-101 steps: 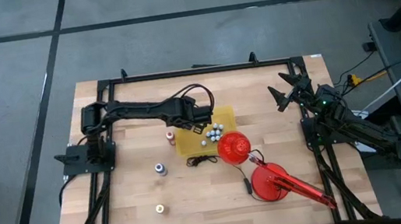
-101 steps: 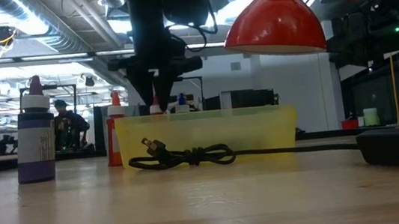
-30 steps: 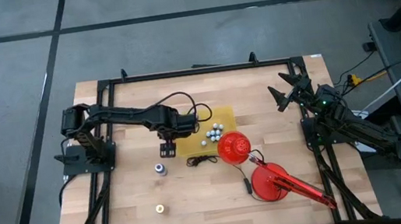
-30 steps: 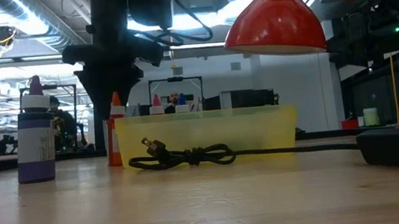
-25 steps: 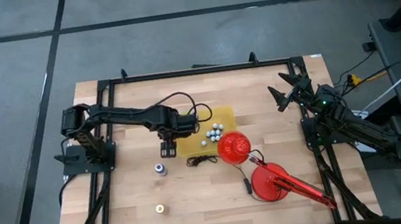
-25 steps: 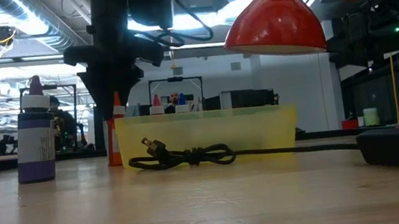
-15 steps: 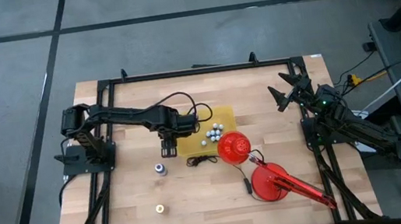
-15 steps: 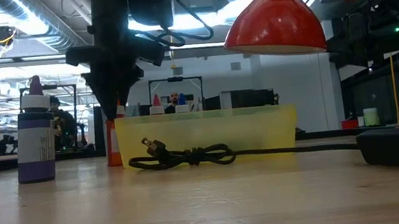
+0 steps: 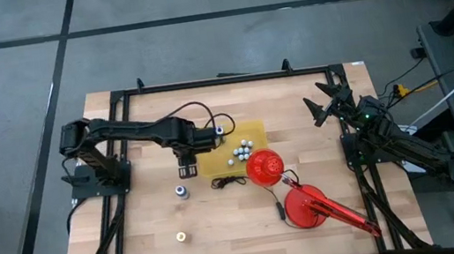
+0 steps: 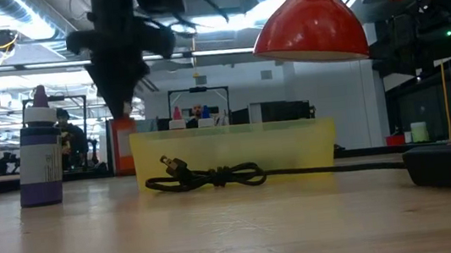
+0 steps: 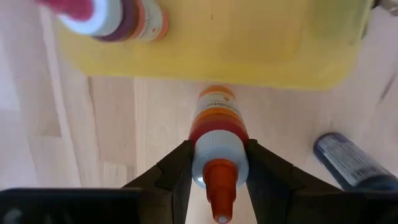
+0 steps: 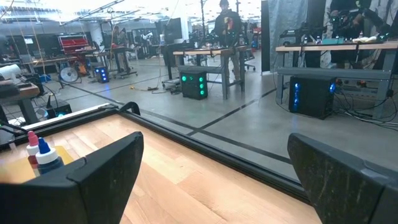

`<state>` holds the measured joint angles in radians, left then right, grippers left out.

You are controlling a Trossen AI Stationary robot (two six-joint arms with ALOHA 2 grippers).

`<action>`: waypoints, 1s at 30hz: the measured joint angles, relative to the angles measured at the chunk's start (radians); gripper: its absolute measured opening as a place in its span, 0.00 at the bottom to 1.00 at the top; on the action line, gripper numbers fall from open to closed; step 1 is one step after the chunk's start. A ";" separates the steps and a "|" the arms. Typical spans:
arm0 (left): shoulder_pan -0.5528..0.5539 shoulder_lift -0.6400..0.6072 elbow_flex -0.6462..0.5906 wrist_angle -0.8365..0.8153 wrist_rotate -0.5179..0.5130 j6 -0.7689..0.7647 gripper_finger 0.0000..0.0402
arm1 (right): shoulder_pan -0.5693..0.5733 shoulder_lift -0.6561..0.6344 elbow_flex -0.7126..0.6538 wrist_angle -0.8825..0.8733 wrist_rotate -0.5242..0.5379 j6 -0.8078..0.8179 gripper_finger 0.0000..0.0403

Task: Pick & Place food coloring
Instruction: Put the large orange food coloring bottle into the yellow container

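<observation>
The food coloring is several tiny bottles. Some stand in the yellow tray [image 9: 233, 155], among them a red-topped one [image 11: 118, 15]. A purple one [image 9: 182, 191] and a yellow-topped one [image 9: 181, 237] stand on the table. My left gripper [image 11: 217, 171] is shut on an orange-topped bottle [image 11: 217, 121] just off the tray's left end [image 10: 121, 143]. My right gripper [image 12: 217, 186] waits open at the table's far right [image 9: 323, 103], with nothing between its fingers. My left gripper pinches the orange-topped bottle by its white shoulder [image 11: 217, 154], just below the cap, between the two fingers [image 11: 179, 171]. The fingers point straight down from above. The bottle hangs upright below them, its foot [image 10: 124, 168] a little above the wood.
A red desk lamp stands right of the tray, its shade [image 9: 264, 168] over the tray's near right corner and its base [image 9: 307, 207] nearer the front. Its black cord [image 10: 206, 178] lies bunched along the tray's near wall. A black frame [image 9: 229, 79] rims the table.
My left gripper has shut on the orange-topped bottle, which stood on the table by the tray's left end. It has then risen a little and drifted toward the table's left edge, lifting the bottle upright off the wood.
</observation>
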<state>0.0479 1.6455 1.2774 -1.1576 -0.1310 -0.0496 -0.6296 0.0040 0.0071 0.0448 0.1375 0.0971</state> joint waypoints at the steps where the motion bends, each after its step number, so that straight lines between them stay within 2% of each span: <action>1: 0.000 -0.016 0.000 -0.007 0.001 -0.012 0.31 | 0.000 0.000 0.000 0.000 0.000 0.000 0.99; 8: -0.013 -0.138 0.009 -0.035 0.051 -0.113 0.29 | 0.000 0.000 0.000 0.000 0.000 0.000 0.99; 17: -0.042 -0.165 0.161 -0.106 0.045 -0.194 0.30 | 0.000 0.000 0.000 0.000 0.000 0.000 0.99; 23: -0.048 -0.112 0.255 -0.106 0.043 -0.200 0.30 | 0.000 0.000 0.000 0.000 0.000 0.000 0.99; 30: -0.031 0.029 0.384 -0.126 0.030 -0.136 0.30 | 0.000 0.000 0.000 0.000 0.000 0.000 0.99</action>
<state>0.0171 1.6750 1.6613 -1.2837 -0.1008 -0.1852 -0.6296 0.0040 0.0071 0.0447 0.1375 0.0971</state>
